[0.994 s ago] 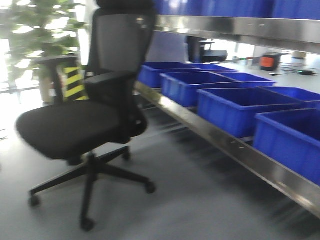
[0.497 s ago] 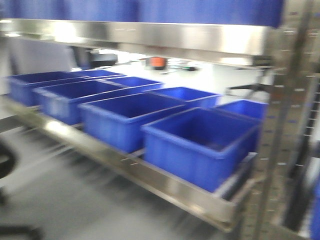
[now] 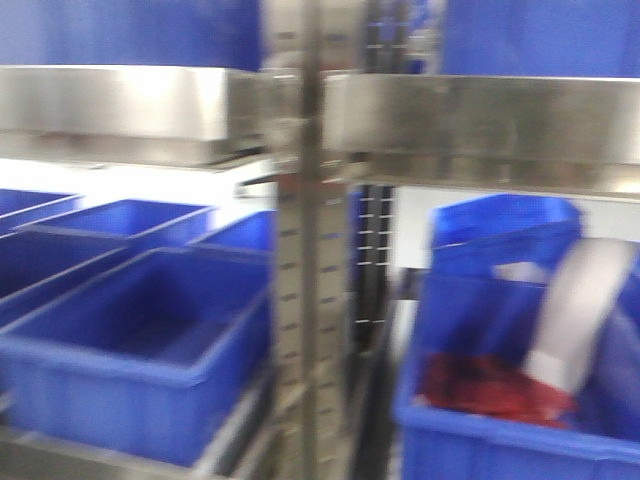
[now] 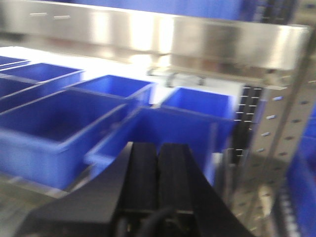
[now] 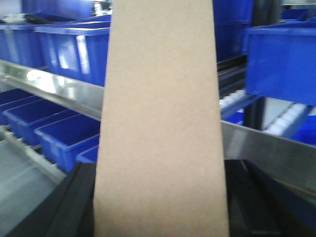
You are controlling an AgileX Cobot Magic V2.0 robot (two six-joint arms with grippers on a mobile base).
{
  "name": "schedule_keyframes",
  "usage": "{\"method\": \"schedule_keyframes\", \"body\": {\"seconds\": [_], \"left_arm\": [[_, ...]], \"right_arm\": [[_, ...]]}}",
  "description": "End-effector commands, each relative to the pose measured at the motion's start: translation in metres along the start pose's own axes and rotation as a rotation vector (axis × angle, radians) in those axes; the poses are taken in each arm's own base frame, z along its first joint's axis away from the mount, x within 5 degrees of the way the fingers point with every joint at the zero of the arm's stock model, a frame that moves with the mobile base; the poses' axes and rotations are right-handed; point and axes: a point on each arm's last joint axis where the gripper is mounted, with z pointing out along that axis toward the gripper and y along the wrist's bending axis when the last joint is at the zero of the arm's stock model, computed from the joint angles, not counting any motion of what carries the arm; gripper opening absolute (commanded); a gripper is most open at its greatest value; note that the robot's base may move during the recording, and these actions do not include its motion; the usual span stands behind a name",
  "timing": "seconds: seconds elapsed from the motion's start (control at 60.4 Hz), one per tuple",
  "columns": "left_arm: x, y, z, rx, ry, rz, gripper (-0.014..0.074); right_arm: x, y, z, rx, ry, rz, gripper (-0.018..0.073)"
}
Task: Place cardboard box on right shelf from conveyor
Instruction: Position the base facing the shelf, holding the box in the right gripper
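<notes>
Right hand (image 5: 163, 212) clamps the cardboard box (image 5: 160, 98), left hand (image 4: 158, 168) is pressed closed and empty, while the front view has swung along the blue bins (image 3: 130, 340) to the right shelf (image 3: 490, 120), so the carry looks nearly done and placing comes next.

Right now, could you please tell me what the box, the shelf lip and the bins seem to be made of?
Cardboard box: cardboard by its look, matte tan, faintly grainy face.
Right shelf: probably stainless steel, brushed grey lip with soft reflections.
Blue bins: likely moulded plastic, uniform colour, smooth slightly shiny walls.
</notes>
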Motion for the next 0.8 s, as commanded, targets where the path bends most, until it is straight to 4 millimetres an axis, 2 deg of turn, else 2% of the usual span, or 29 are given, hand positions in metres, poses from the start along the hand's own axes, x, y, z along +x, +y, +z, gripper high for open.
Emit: {"method": "schedule_keyframes", "body": {"seconds": [0.0, 0.779], "left_arm": [[-0.0058, 0.0004, -0.0011, -0.003, -0.093, -0.006, -0.0116], [-0.0058, 0.0004, -0.0011, -0.003, -0.093, -0.006, -0.0116]], "right_arm": [[-0.0163, 0.0028, -0.0016, -0.015, -0.113, -0.011, 0.0127], [-0.0163, 0.0028, -0.0016, -0.015, -0.113, -0.011, 0.0127]]}}
